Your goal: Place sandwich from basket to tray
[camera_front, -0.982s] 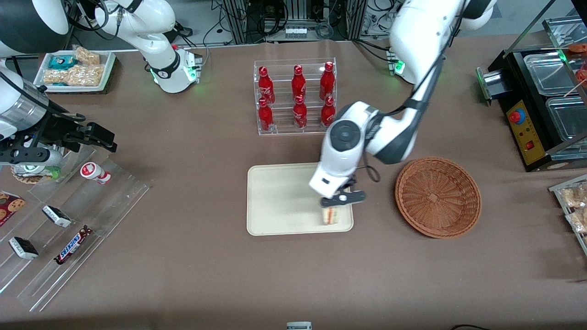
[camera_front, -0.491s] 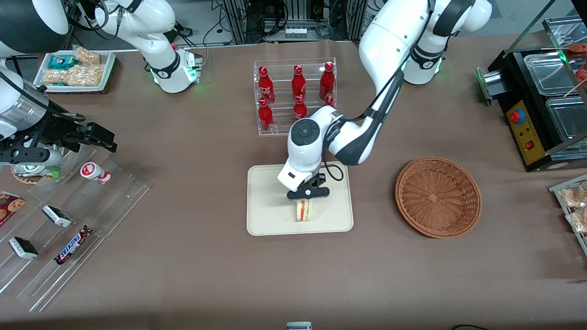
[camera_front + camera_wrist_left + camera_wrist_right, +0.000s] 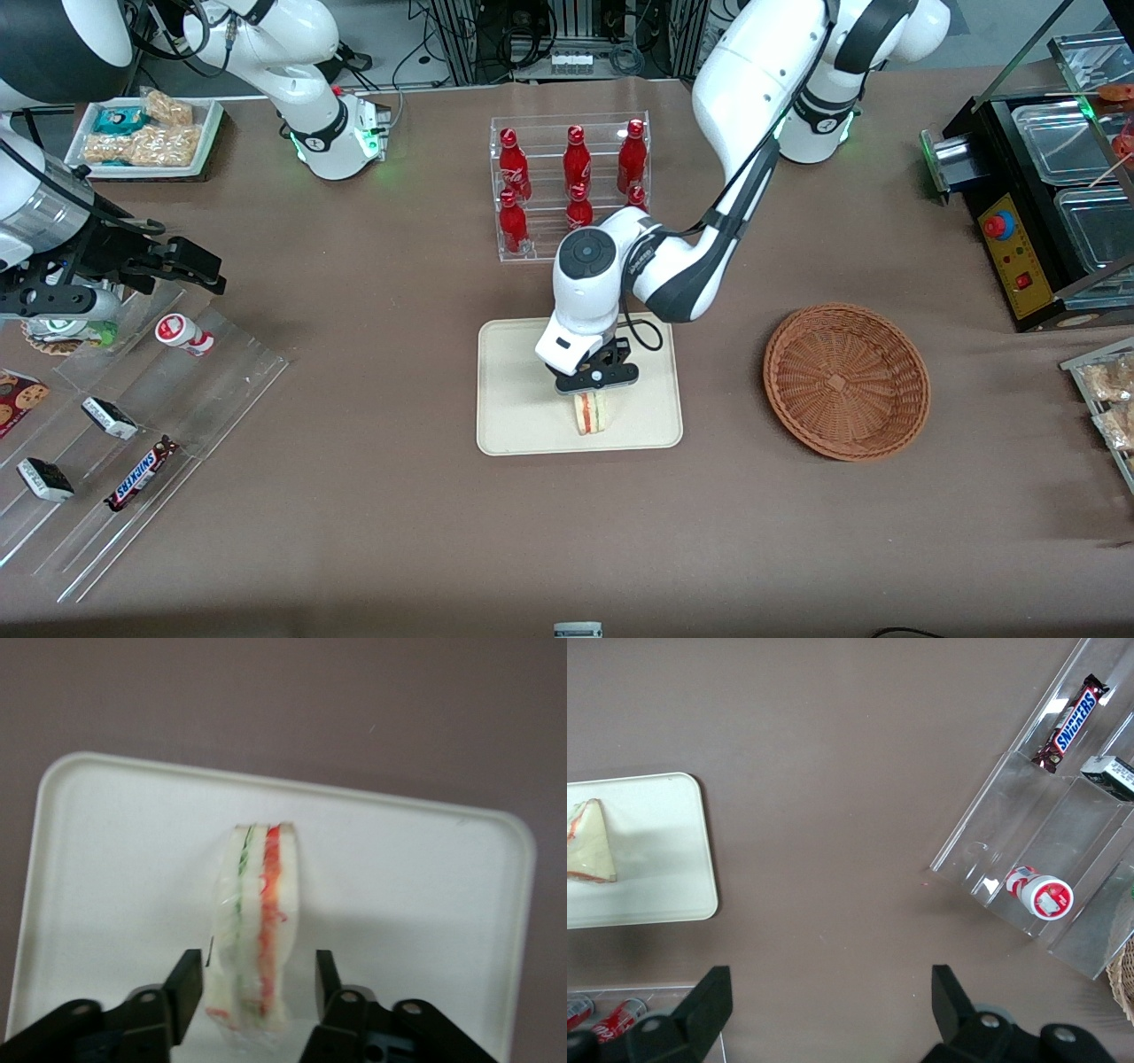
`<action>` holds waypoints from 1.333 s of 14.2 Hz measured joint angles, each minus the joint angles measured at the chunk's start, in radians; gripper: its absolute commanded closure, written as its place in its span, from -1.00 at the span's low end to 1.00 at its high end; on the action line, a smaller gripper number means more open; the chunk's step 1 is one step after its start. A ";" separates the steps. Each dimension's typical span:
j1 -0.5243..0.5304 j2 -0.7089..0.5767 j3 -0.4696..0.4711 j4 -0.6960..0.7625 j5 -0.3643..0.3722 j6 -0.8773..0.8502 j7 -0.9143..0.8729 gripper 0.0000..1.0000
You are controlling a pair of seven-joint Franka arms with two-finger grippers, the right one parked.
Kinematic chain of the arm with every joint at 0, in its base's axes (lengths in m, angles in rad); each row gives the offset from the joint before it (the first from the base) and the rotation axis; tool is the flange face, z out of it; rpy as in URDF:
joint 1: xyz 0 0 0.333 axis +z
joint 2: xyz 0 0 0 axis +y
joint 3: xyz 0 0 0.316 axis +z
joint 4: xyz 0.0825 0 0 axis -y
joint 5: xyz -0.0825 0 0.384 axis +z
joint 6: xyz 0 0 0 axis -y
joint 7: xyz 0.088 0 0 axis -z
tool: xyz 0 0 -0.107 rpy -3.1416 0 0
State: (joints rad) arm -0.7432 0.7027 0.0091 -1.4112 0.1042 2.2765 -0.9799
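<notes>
The left arm's black claw point(image 3: 252, 988) hung open astride the pale triangular sandwich point(image 3: 252, 935), which stood on edge on the flat cream rectangular tray point(image 3: 416, 904).

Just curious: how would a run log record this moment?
gripper: open, astride sandwich | sandwich: on tray | basket: holds nothing
</notes>
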 measured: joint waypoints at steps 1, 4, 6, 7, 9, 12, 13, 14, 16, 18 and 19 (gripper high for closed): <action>0.006 -0.037 0.005 0.006 -0.001 -0.028 -0.006 -1.00; 0.076 -0.188 0.010 0.011 -0.014 -0.181 -0.008 -1.00; 0.108 -0.284 0.042 0.009 -0.022 -0.300 -0.007 -1.00; 0.133 -0.321 0.054 0.003 -0.029 -0.346 -0.003 -1.00; 0.202 -0.365 0.065 -0.016 -0.036 -0.406 0.045 -1.00; 0.314 -0.396 0.069 -0.062 -0.072 -0.446 0.196 -1.00; 0.350 -0.412 0.070 -0.081 -0.079 -0.460 0.255 -1.00; 0.383 -0.431 0.071 -0.099 -0.082 -0.479 0.315 -1.00; 0.439 -0.479 0.072 -0.138 -0.085 -0.521 0.427 -1.00; 0.485 -0.534 0.072 -0.174 -0.085 -0.565 0.534 -1.00; 0.505 -0.561 0.072 -0.188 -0.086 -0.595 0.591 -1.00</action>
State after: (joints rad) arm -0.2379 0.1418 0.0816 -1.5989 0.0186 1.6811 -0.3889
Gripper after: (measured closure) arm 0.000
